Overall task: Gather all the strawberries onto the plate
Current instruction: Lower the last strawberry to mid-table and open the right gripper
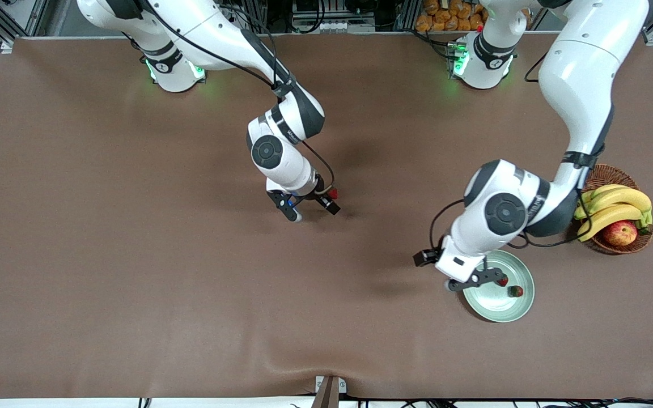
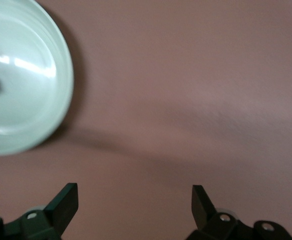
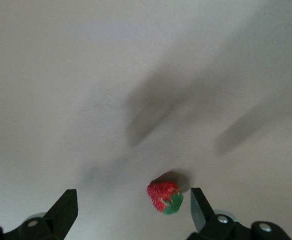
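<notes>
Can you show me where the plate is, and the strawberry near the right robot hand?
plate [image 1: 488, 303]: front view, on the bare glossy part inside the rim.
strawberry [image 3: 163, 196]: right wrist view, on the middle of its red body.

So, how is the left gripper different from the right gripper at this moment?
The left gripper hangs at the edge of the plate, while the right gripper is low over the bare table mid-way along it. Nothing lies between the left gripper's fingers; a strawberry lies on the table between the right gripper's fingers, unheld. Two strawberries are by the left gripper, in the plate. Both grippers are open.
</notes>
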Controlling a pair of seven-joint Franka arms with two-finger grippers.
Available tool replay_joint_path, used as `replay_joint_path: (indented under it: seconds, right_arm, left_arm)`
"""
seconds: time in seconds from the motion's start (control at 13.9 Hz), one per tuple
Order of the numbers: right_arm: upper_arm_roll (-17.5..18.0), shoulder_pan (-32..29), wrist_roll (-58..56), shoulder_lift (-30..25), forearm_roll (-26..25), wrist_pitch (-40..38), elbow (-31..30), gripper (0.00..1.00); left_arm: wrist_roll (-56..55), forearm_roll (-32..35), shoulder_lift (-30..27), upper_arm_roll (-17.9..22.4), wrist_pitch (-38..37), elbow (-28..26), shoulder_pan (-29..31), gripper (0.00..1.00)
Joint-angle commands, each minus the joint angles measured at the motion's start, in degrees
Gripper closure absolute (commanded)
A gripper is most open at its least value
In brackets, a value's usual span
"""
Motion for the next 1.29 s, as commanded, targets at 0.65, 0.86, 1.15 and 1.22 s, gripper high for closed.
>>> replay_joint_path:
  seconds: [0.65, 0.86, 1.15, 1.22]
  right_arm:
    - [0.7, -17.6, -9.5, -12.0, -0.6, -25.1, 4.0, 0.00]
    - [0.8, -23.5, -16.2, -13.7, -2.2, -34.5, 6.7, 0.00]
    - [1.0, -31.7, -26.3, -16.3, -4.6, -44.1, 8.6, 0.00]
    - [1.0, -34.1, -29.6, -17.3, -4.6, -46.2, 8.7, 0.00]
  left_arm:
    - [-33.0, -0.8, 2.5, 0.1, -0.1, -2.6, -20.1, 0.00]
    - [-37.0, -0.7, 4.3, 0.2, 1.4, -2.5, -23.3, 0.00]
    - [-40.7, -0.1, 7.0, 0.6, 4.5, -2.4, -25.6, 0.00]
    - [-41.1, -0.1, 7.2, 0.6, 4.8, -2.4, -25.6, 0.00]
